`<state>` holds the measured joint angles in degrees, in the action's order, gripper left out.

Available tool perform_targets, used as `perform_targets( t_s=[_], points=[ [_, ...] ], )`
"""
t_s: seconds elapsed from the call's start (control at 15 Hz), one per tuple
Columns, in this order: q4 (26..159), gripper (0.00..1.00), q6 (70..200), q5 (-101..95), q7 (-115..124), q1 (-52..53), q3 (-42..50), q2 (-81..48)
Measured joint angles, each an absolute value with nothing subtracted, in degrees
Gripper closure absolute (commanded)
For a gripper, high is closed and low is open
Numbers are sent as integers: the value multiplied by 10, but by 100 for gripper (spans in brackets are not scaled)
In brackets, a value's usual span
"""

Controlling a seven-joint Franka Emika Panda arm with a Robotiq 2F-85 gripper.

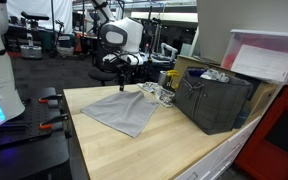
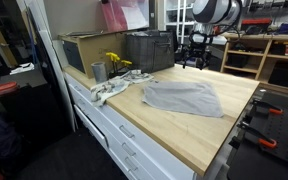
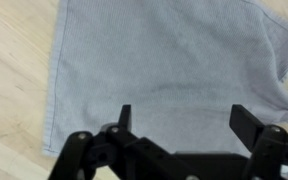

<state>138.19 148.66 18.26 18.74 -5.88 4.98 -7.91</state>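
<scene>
In an exterior view, the grey cloth lay flat on the wooden table, left of a dark crate. In an exterior view, the gripper hung beyond the cloth's far edge. In the wrist view, the gripper's jaws stood wide apart above the cloth, holding nothing.

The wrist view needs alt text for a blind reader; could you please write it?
A grey cloth lies spread on a pale wooden table, filling most of the picture. The open gripper hangs above it, holding nothing.
</scene>
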Motion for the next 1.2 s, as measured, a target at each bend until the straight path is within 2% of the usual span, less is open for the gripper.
perform_targets(
  t_s=[0.67,1.2],
  points=[
    [1293,0,1505,246,159,-136,74,-240],
    [1276,0,1516,261,150,-178,77,-304]
  ],
)
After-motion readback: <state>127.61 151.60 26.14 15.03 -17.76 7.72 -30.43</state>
